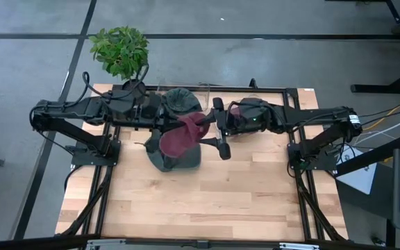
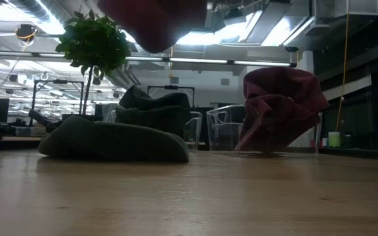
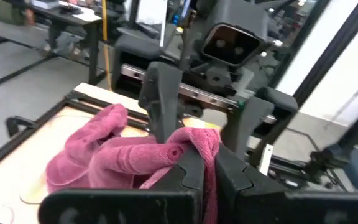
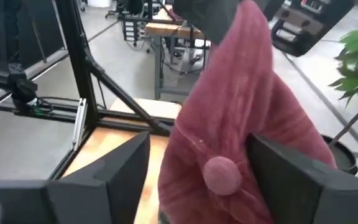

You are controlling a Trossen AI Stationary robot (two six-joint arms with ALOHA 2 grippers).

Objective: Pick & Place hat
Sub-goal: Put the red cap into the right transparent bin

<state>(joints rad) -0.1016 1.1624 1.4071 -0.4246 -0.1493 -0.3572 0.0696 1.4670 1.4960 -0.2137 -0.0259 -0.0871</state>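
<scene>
You won't find any readable brand, label or writing in these views.

Your left end effector (image 3: 207, 171) is clamped shut on the maroon hat (image 1: 183, 134), pinching a fold of its fabric between the two dark fingers (image 3: 188, 168); the left wrist view shows the cloth bunched and draped from that pinch. In the high view the left arm reaches in from the left along the table's far side, and the hat hangs in the air well above the dark green hat (image 1: 174, 157) lying on the table. In the low view only the maroon hat's lower edge shows, at the top of the picture, clear of the table.

Your right end effector (image 4: 194, 168) is open, its fingers spread wide on either side of the hanging hat, whose small pom-pom (image 4: 222, 173) sits between them. I can't tell whether either finger touches the cloth. The right arm comes in from the right, level with the left one, and the two meet near the table's middle.

The wooden table (image 1: 207, 201) is pale planks in a black frame. At its far side, clear bins (image 2: 225, 128) hold a second green hat (image 2: 155, 103) and another maroon hat (image 2: 281, 108). A potted plant (image 1: 121, 50) stands at the far left corner. Beyond lies a grey floor, ceiling strip lights and other workbenches.
</scene>
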